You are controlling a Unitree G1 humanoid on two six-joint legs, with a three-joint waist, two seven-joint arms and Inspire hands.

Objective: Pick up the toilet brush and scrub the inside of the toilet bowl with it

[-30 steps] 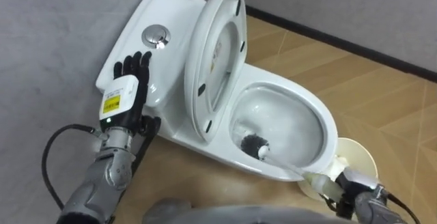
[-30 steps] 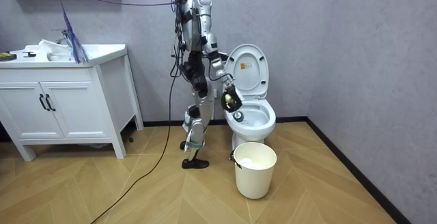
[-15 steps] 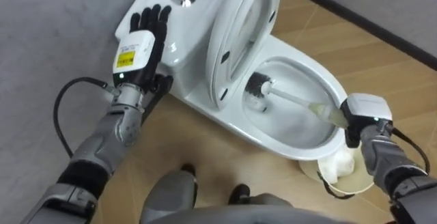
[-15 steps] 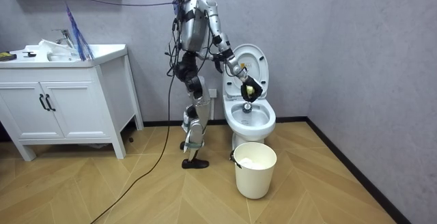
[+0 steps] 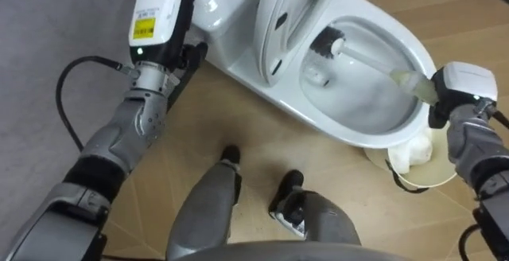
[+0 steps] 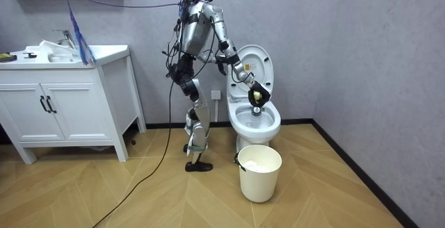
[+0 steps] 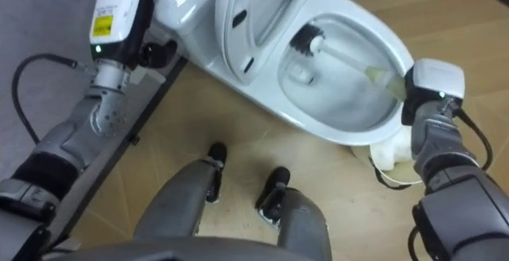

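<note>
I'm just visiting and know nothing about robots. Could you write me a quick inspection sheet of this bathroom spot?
Surface: wooden floor.
Job's things: toilet, seat raised; toilet brush, head inside the bowl.
Clutter: cream bucket in front of the toilet.
Hands: right hand grips the brush handle; left hand at the tank.
Cables: just the robot's own.
Surroundings: white vanity with oddments on top; grey wall.

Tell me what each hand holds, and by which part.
The right hand holds the toilet brush by the end of its handle, head in the toilet bowl. The left hand is at the cistern; its hold cannot be told.
</note>
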